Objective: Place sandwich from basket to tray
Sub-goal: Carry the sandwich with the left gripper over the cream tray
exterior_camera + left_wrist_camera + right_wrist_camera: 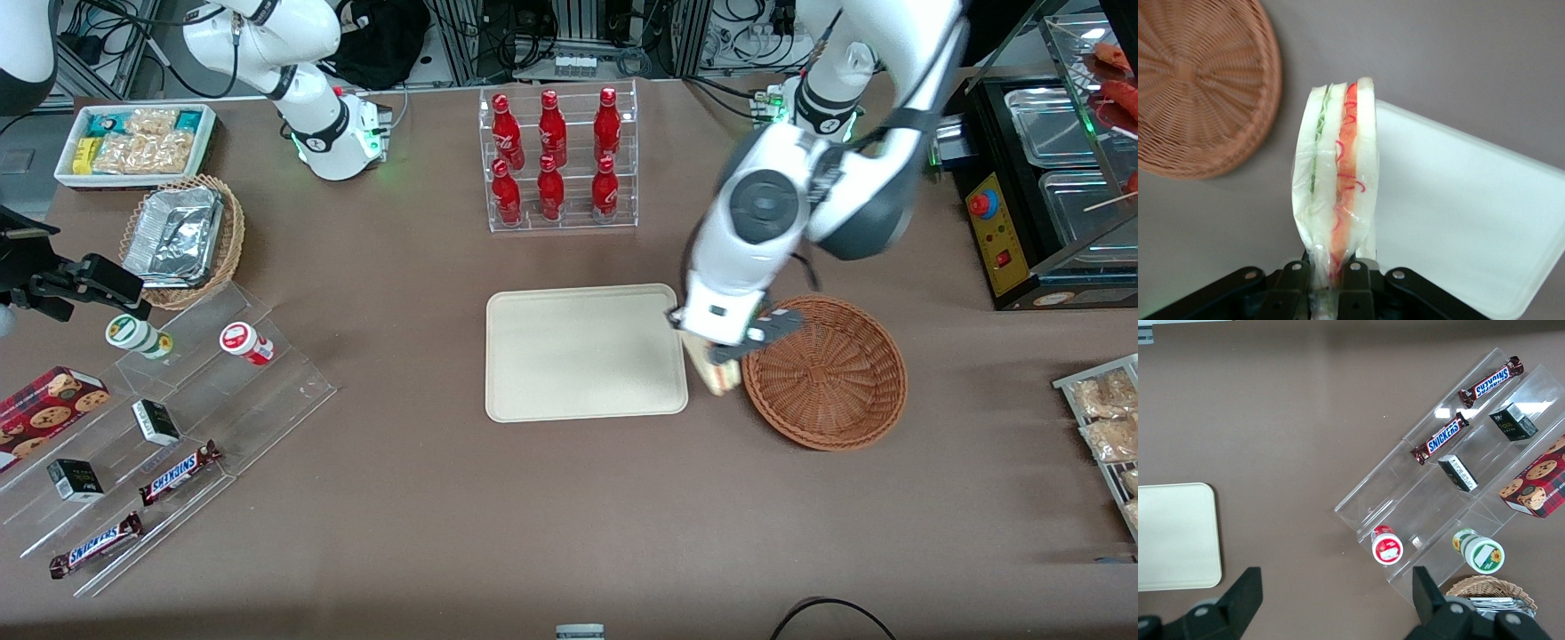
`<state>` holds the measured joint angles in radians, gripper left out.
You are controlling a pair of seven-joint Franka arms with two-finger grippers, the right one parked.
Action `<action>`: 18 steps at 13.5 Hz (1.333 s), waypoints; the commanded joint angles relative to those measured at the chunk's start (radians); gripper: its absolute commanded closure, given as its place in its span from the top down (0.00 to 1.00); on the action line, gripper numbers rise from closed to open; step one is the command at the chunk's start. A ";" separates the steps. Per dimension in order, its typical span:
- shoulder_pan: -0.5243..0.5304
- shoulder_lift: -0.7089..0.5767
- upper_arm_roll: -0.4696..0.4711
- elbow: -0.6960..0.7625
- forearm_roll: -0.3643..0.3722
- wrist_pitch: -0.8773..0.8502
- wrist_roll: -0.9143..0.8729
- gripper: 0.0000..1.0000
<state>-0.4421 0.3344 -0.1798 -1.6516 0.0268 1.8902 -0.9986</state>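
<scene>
My left gripper [725, 351] is shut on the sandwich [718, 374], a plastic-wrapped wedge of white bread with orange-red and green filling. It holds it in the air over the gap between the tray [582, 356] and the reddish-brown wicker basket [827, 373]. In the left wrist view the fingers [1355, 283] pinch the wrap at the sandwich's [1337, 180] narrow end, with the empty basket [1198, 80] to one side and the cream tray [1458, 220] to the other.
A clear rack of red bottles [556, 160] stands farther from the front camera than the tray. A clear stepped stand with snack bars and jars [160, 444] and a tan basket with foil containers [182, 236] lie toward the parked arm's end.
</scene>
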 commanded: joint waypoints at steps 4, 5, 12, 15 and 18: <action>-0.182 0.253 0.013 0.188 0.011 0.157 -0.021 0.10; -0.207 0.271 0.016 0.193 0.013 0.179 -0.022 0.10; -0.280 0.379 0.013 0.191 0.123 0.184 0.006 0.10; -0.296 0.390 0.014 0.187 0.128 0.188 0.005 0.10; -0.297 0.399 0.014 0.184 0.130 0.188 0.008 0.13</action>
<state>-0.7273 0.7244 -0.1777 -1.4888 0.1421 2.0859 -1.0012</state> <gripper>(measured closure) 0.859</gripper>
